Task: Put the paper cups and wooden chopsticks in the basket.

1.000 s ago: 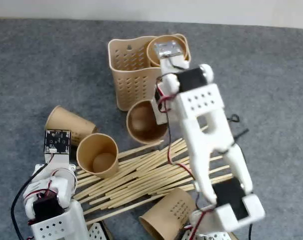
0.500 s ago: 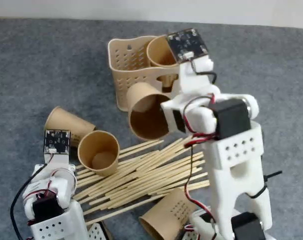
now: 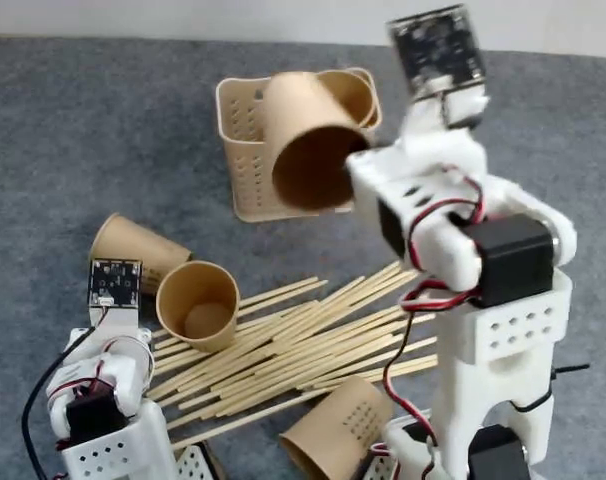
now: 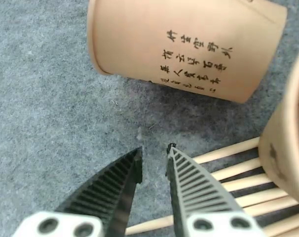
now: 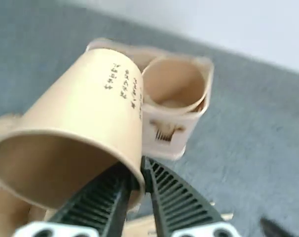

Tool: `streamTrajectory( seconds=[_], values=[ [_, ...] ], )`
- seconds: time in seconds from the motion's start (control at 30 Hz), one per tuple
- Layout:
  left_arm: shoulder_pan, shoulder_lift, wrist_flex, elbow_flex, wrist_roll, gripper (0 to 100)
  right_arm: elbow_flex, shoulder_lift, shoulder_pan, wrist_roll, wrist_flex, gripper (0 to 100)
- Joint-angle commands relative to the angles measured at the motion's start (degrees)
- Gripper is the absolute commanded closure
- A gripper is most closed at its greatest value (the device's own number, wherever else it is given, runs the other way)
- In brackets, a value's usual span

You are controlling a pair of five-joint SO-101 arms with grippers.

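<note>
The right end effector (image 5: 138,170) is closed on the rim of a held paper cup (image 5: 75,143), one finger inside the mouth and the other outside the wall. The cup is tilted, bottom up and away and open mouth toward the arm. In the high view the held paper cup (image 3: 308,140) hangs above the basket (image 3: 245,150), overlapping its top edge. Just past the held cup, the basket (image 5: 169,131) contains a nested cup (image 5: 171,84) standing upright in one corner.

The left end effector (image 4: 154,150) hovers low over the grey desk (image 3: 83,120), its fingers a narrow gap apart and holding nothing. Just ahead of its tips a fallen cup (image 4: 184,44) lies on its side. Beside the tips lie the wooden chopsticks (image 4: 228,168), spread in a loose heap, and an upright cup (image 4: 287,143) stands against them. A third loose cup (image 3: 338,430) lies on its side at the near edge of the heap, near the right arm's base.
</note>
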Motion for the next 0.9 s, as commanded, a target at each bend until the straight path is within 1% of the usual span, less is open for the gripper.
streamTrajectory(
  seconds=[0.0, 0.1, 0.33, 0.47, 0.63, 0.7, 0.87],
  values=[
    [-0.7, -0.8, -0.6, -0.5, -0.3, 90, -2.8, -0.8, 3.3, 0.4, -6.5, 99.3],
    [-0.7, -0.8, -0.6, -0.5, -0.3, 90, -3.0, 2.7, 4.9, 0.4, -8.1, 99.3],
    [-0.7, -0.8, -0.6, -0.5, -0.3, 90, -3.3, 13.5, 8.6, 0.3, -8.0, 99.3],
    [-0.7, -0.8, -0.6, -0.5, -0.3, 90, -3.4, 17.4, 8.8, 0.3, -8.9, 99.3],
    [-0.7, -0.8, -0.6, -0.5, -0.3, 90, -3.4, 17.8, 8.8, 0.4, -10.5, 98.7],
    [-0.7, -0.8, -0.6, -0.5, -0.3, 90, -4.2, 17.7, 8.7, 0.4, -10.5, 95.7],
    [-0.7, -0.8, -0.6, -0.5, -0.3, 90, -7.4, 18.2, 8.5, 0.3, -10.5, 80.7]
  ],
)
